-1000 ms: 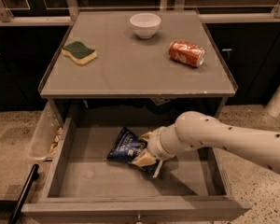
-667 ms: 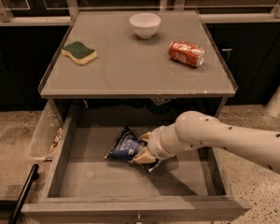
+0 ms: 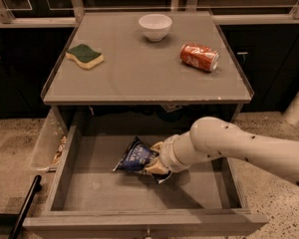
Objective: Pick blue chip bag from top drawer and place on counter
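The blue chip bag (image 3: 131,157) lies tilted in the middle of the open top drawer (image 3: 139,219), its dark navy foil facing left. My gripper (image 3: 153,159) reaches in from the right on a white arm (image 3: 239,146) and is shut on the bag's right end, one tan finger above it and one below. The bag's right edge is hidden by the gripper. The counter (image 3: 139,73) lies directly above and behind the drawer.
On the counter are a green and yellow sponge (image 3: 84,56) at the left, a white bowl (image 3: 155,26) at the back and a red soda can (image 3: 199,57) on its side at the right. A clear plastic bin (image 3: 44,144) hangs left of the drawer. A black bar (image 3: 25,205) stands at the lower left.
The gripper's fingers have drawn in against the bag's right end. The bag is still in about the same place. The arm has barely moved.
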